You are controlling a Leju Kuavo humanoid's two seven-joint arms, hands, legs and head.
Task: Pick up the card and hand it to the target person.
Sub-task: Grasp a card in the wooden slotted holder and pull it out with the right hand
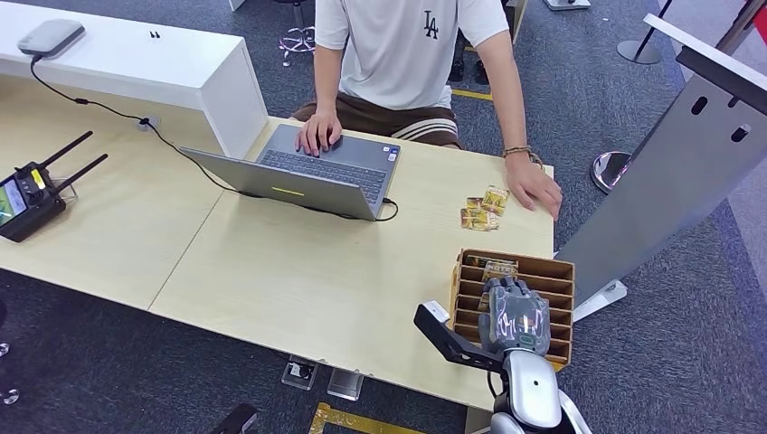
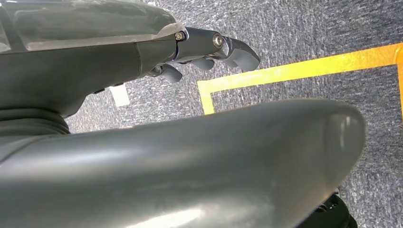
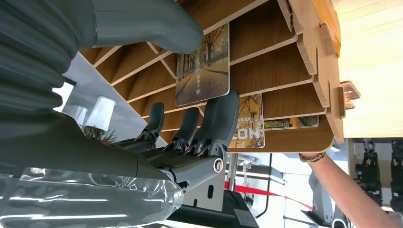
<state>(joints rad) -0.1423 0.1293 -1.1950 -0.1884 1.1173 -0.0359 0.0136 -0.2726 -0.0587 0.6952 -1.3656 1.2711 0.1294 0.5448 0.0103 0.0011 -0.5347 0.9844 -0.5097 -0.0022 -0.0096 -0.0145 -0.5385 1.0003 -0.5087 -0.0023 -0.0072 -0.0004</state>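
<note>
1. Fingers (image 1: 512, 291) of the right hand (image 1: 514, 316) were seen, in the head view, reaching down into the wooden rack (image 1: 470, 298) at the table's (image 1: 298, 271) near right corner; whether a card was clamped could not be told from there. A card (image 1: 498, 269) was seen in a far slot, just beyond the fingertips. Three or so cards (image 1: 482, 210) were laid loose on the table beyond the rack, beside the person's hand (image 1: 535, 188), probably so that they were within reach. One laptop (image 1: 307, 172) was set before the person (image 1: 407, 54), and one remote (image 1: 32, 194) lay at the far left.

2. In the left wrist view, the left hand (image 2: 209, 47) was hung over the floor, fingers loosely curled, nothing held, presumably because it was not needed.

3. In the right wrist view, one card (image 3: 203, 66) was seen between thumb (image 3: 147, 23) and fingers (image 3: 218, 118), standing in its slot, apparently yet to be pinched, so it could be drawn out. Two more cards (image 3: 249, 126) were counted in farther slots; the slats were evidently meant to keep cards upright and apart.
</note>
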